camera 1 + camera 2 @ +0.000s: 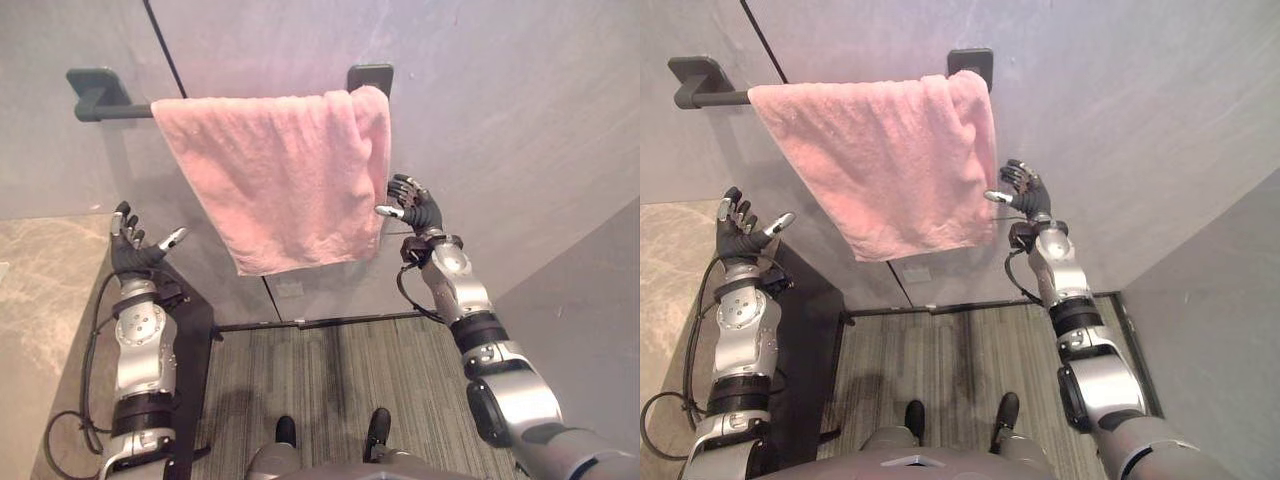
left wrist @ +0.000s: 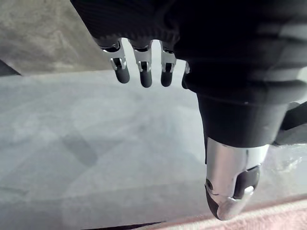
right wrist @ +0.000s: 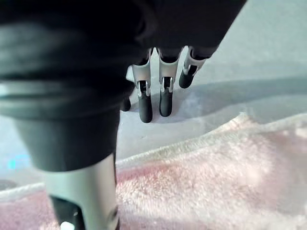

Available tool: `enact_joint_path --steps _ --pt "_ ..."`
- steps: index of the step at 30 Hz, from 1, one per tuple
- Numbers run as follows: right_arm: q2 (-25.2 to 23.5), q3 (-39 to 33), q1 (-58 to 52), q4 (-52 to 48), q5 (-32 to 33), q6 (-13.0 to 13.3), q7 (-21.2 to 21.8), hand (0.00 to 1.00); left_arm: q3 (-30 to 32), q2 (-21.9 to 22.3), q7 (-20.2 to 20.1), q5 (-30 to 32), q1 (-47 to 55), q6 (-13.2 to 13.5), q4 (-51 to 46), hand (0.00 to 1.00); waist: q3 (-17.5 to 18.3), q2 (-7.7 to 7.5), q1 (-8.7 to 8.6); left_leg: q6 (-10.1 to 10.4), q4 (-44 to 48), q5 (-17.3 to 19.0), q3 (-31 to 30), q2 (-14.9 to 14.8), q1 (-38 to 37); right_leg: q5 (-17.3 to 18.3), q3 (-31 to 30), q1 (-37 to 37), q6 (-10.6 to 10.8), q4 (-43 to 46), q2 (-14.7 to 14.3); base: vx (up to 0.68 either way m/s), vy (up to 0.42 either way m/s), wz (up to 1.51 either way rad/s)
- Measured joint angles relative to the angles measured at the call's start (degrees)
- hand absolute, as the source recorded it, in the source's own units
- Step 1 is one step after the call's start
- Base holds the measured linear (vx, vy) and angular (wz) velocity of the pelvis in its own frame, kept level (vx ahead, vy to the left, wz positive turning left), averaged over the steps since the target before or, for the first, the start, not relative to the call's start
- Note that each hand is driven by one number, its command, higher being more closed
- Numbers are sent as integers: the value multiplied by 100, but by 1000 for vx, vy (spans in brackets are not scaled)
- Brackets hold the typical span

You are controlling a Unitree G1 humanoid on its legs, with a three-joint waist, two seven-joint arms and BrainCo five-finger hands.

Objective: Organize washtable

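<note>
The right hand (image 1: pixel 413 206) is raised just beside the right edge of the pink terry towel (image 1: pixel 280 180). Its fingers (image 3: pixel 165 98) are straight and spread, and it holds nothing. The left hand (image 1: pixel 134 246) is also open and empty, held up well apart from the towel, above the edge of a beige stone-patterned worktop (image 1: pixel 45 290).

The towel hangs crooked on the dark grey wall-mounted towel bar (image 1: pixel 110 108). It is bunched toward the bar's right bracket, and its lower edge slopes down to the left. The step in hand is probably squaring it up.

To do that well, the right hand should pinch the right edge low down rather than near the bar. The left hand needs to come across and take the opposite lower corner. Both should then draw down and apart evenly, so the cloth slides along the bar without pulling off.

Whether the right thumb already touches the towel cannot be told. The towel covers the right part of the bar and hides whatever length hangs behind, against the grey wall panel (image 1: pixel 500 120). The worktop is cut off at the left.
</note>
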State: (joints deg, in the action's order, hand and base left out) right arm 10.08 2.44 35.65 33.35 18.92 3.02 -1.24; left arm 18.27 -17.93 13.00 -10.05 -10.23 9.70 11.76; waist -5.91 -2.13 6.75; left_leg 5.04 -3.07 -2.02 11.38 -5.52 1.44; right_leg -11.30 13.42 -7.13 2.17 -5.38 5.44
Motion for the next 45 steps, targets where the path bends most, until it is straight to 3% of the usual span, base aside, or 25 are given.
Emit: enact_joint_path --steps 4,8,13,20,25,31,36,45 --pt "-5 -60 -777 -992 -59 11 5 0 89 227 -53 0 494 16 -720 0 0 0 -10 -31 4 46 19 6 6 24 9 -6 -6 -5 11 0 0 0" --pt "-23 -261 -1625 -1726 -280 18 25 0 197 809 -264 -4 1202 61 -1513 0 0 1 -37 -13 -72 53 38 14 -28 94 57 -6 7 9 16 8 -1 1" --pt "-208 -78 -2452 -2488 -516 62 275 0 -480 1336 -723 -94 2178 180 -2607 0 1 0 -156 -13 -111 25 34 12 -60 106 85 9 -4 12 10 40 -4 1" --pt "-187 1031 -2800 -3153 -591 277 898 0 -1420 1335 -1449 -912 2624 271 -3117 0 10 -4 -227 -20 -98 59 70 16 -88 125 56 20 24 11 13 7 2 -2" --pt "-40 1945 -2787 -3160 516 294 1440 0 -1837 1148 -1786 -1773 2638 283 -3125 0 96 -6 -265 -21 -95 59 65 17 -85 141 65 23 45 12 13 0 0 0" --pt "120 2844 -2078 -3038 1085 232 1659 0 -1994 845 -1854 -2331 2412 283 -3124 0 222 2 -293 -21 -96 59 64 16 -191 149 73 132 42 11 13 0 0 0" --pt "-64 2983 -1333 -2394 1151 159 1609 0 -1998 817 -1718 -2506 1924 333 -3065 0 374 11 -249 -6 -118 44 56 19 -192 167 98 132 30 10 16 -5 0 1" --pt "-488 3153 -322 -1251 1376 107 1232 0 -1999 822 -1249 -3201 404 406 -1419 0 380 25 -208 27 -222 -72 3 -2 -192 117 153 110 -38 5 -16 -6 -2 2"
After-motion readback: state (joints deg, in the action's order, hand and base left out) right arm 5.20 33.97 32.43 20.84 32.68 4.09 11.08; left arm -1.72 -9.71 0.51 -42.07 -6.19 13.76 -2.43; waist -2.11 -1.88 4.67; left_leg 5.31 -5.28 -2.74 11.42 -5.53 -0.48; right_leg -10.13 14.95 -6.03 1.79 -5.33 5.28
